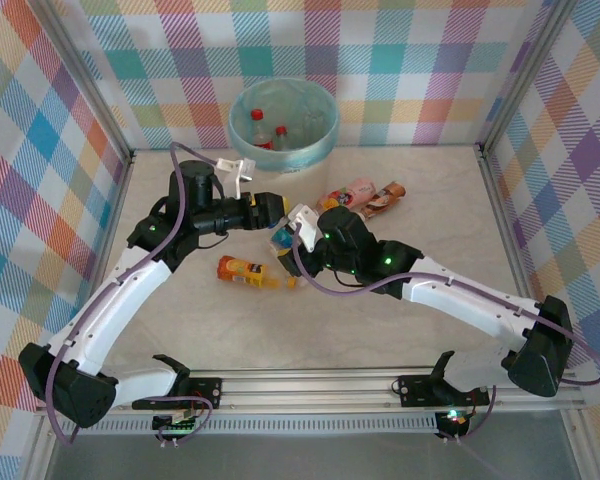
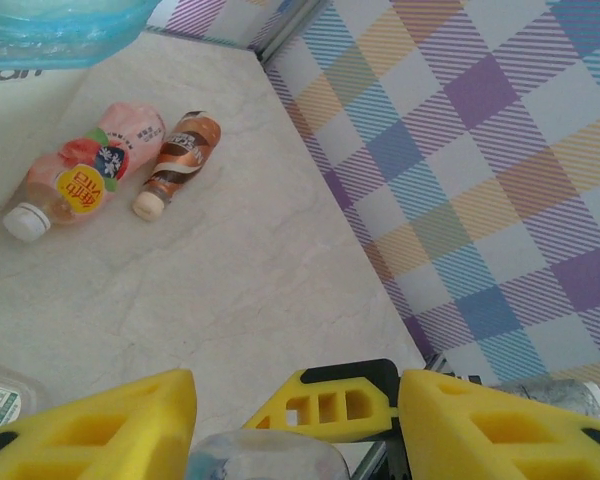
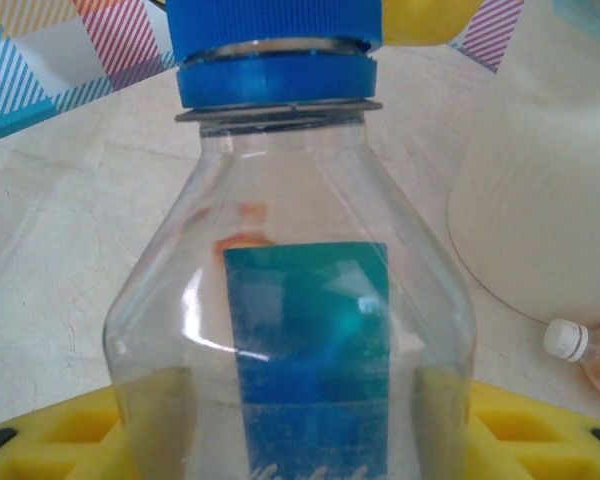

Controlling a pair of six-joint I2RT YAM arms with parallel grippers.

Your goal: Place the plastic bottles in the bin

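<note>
Plastic bottles [image 1: 258, 118] with red caps lie in the bin [image 1: 332, 128] in your top view, and your left gripper [image 1: 272, 210] and right gripper [image 1: 302, 232] meet at the blue-labelled bottle [image 1: 283, 238] mid-way across the table [image 1: 430, 260]. Your left wrist shows its fingers [image 2: 90, 430] apart around that bottle [image 2: 265, 455], with the pink bottle [image 2: 80, 170] and brown-orange bottle [image 2: 180, 160] side by side ahead. Your right wrist shows the jaws clamped on the bottle's body [image 3: 290, 330].
</note>
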